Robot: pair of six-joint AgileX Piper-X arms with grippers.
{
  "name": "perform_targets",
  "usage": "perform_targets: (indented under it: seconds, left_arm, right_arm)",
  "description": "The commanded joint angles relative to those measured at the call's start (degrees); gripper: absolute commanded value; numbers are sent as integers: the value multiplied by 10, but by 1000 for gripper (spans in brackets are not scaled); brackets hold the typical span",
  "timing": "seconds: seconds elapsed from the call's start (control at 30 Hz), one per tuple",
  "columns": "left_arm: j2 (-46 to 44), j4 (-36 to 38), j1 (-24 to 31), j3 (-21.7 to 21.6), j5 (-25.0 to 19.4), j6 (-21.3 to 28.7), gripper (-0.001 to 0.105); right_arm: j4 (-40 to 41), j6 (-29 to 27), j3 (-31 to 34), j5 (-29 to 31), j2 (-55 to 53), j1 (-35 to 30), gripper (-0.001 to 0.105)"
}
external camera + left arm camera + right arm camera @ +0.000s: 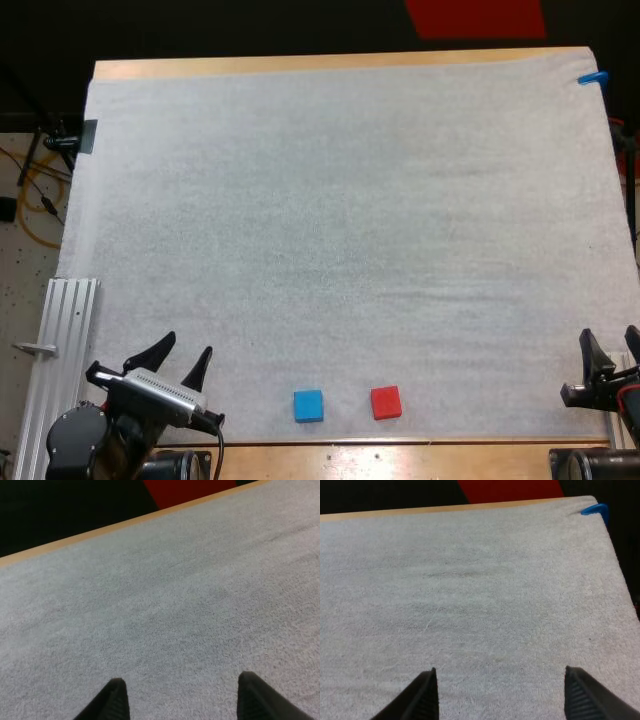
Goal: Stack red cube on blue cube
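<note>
Left gripper (188, 350): at the near left corner of the mat (350, 220), its two black fingers (114, 700) spread wide apart, holding nothing and touching nothing; in the left wrist view bare mat lies between and ahead of them. Right gripper (608, 345): at the near right edge of the mat, fingers (422, 697) likewise set well apart, with nothing between them; the right wrist view shows bare mat running ahead to the far right corner.

Red cube (386, 402): flat on the mat close to its near edge, roughly midway between the two grippers and well apart from both. Blue cube (308, 405): beside the red cube on its left, near it but with a gap of mat between; the two sit in a row along the near edge.

Surface: a white mat covering most of a wooden table (330, 64), whose bare wood shows as strips along the far and near sides. A ribbed metal rail (62, 350) lies along the left side, next to the left arm. Beyond it, speckled floor (30, 250) with a yellow cable (38, 190).
</note>
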Motion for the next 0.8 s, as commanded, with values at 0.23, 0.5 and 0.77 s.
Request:
perform_targets:
  seconds: [0.23, 0.5, 0.77]
  left_arm:
    - [-74, -17, -3, -9, 3, -37, 47]
    - [-13, 38, -64, -105, -2, -30, 47]
    - [105, 118, -131, -214, -5, 32, 47]
  right_arm:
    - [-3, -7, -5, -7, -4, 21, 54]
    - [-2, -57, -66, -8, 93, 118, 54]
    - [-1, -106, -152, -21, 229, 196, 54]
